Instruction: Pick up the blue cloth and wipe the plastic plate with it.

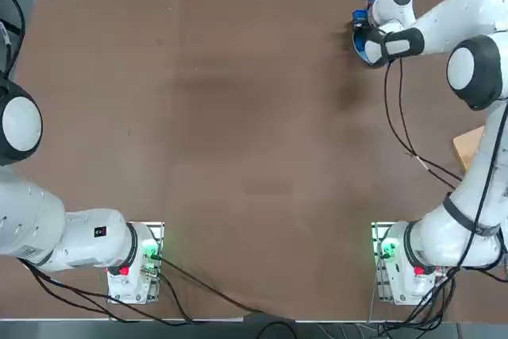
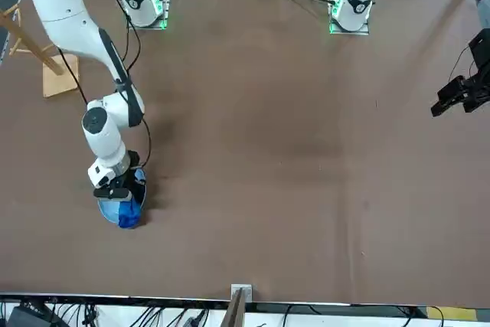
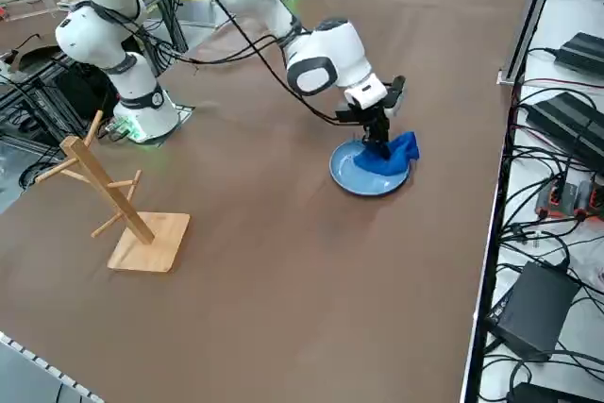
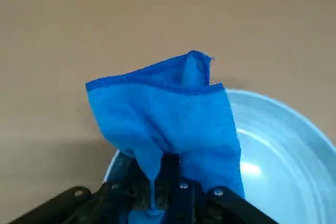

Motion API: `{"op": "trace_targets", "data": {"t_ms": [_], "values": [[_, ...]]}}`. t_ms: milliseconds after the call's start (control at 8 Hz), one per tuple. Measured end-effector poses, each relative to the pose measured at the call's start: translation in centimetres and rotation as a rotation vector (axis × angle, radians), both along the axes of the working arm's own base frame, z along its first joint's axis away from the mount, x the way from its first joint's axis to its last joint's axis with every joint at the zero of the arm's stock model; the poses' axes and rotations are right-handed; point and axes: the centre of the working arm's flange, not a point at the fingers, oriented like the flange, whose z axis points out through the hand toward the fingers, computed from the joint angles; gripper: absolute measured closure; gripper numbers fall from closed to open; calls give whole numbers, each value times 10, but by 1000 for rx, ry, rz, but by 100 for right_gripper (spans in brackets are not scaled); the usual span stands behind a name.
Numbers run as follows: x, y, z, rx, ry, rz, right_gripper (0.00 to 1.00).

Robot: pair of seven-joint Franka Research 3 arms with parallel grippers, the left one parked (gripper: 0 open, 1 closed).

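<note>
- Black two-finger right gripper: you have its fingers pinched together on the soft royal-blue fabric cloth, gathering it into a narrow fold between them.
- Your cloth is over one side of the round, light blue plastic plate and sticks out past the rim; the plate sits on the smooth brown table.
- You look ready for the wiping itself, or just into it; whether the cloth presses on the plastic, you cannot tell from here.
- Lower gently until the fabric, not the hard fingertips, meets the dish, then sweep across the paler centre in short, overlapping strokes.
- Ease off near the raised rim: a light plastic dish could slide or tip if you push against its wall.
- Watch the loose flap beyond the rim; it could catch underneath or drag the plate along.
- Expect the thin, limp weave, with its darker stitched-looking edge, to crease and trail your strokes, while the glossy, shallow curved dish offers little grip.
- Well apart stands a tan wooden stand, pegged, on a flat square-cornered base; give it room.
</note>
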Motion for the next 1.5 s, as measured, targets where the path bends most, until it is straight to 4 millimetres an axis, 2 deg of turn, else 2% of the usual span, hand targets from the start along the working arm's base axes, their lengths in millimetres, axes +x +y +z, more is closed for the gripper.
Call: {"op": "trace_targets", "data": {"t_ms": [250, 500, 875, 1250, 1500], "values": [[3, -16, -2, -24, -25, 28, 94], [3, -40, -4, -46, -30, 40, 94], [-5, -66, -5, -52, -32, 44, 94], [-13, -65, -5, -30, -23, -8, 94], [-18, -55, -4, -21, -10, -53, 94]]}}
